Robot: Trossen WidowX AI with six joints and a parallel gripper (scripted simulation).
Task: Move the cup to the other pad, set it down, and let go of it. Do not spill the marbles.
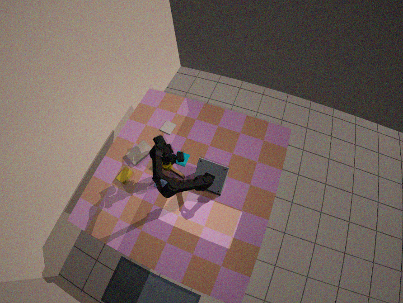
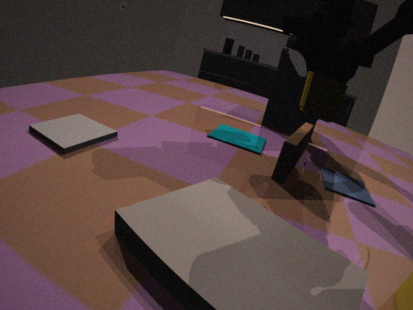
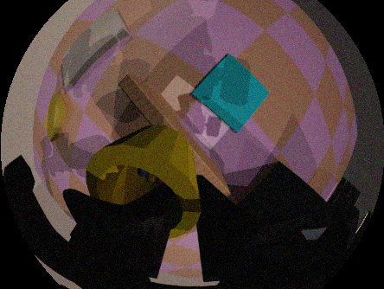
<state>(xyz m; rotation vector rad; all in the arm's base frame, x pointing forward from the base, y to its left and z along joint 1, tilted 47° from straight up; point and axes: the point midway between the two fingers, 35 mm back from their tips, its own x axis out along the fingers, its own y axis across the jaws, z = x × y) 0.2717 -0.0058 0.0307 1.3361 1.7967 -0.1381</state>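
My gripper point(image 2: 328, 71) point(image 3: 188, 178) is shut on the wall of the yellow cup point(image 1: 166, 166) point(image 2: 323, 96) point(image 3: 166, 144) and holds it up in the air. Small blue and reddish marbles point(image 3: 143, 172) show inside the cup in the wrist view. The cup hangs high near the wooden barrier point(image 1: 177, 173) point(image 2: 293, 150) point(image 3: 183, 134), which it partly overlaps in the wrist view. The teal pad point(image 1: 184, 158) point(image 2: 233, 136) point(image 3: 229, 73) lies bare on one side of the barrier. The dark blue pad point(image 1: 159, 184) point(image 2: 347, 186) lies on the other side and is hidden in the wrist view.
A large pale block point(image 1: 138, 152) point(image 2: 186, 213) point(image 3: 92, 48) and a yellow block point(image 1: 124, 175) point(image 3: 56, 117) stand beyond the barrier. A small pale slab point(image 1: 168, 127) point(image 2: 71, 130) lies farther off. The arm's grey base plate point(image 1: 219, 171) is on the opposite side.
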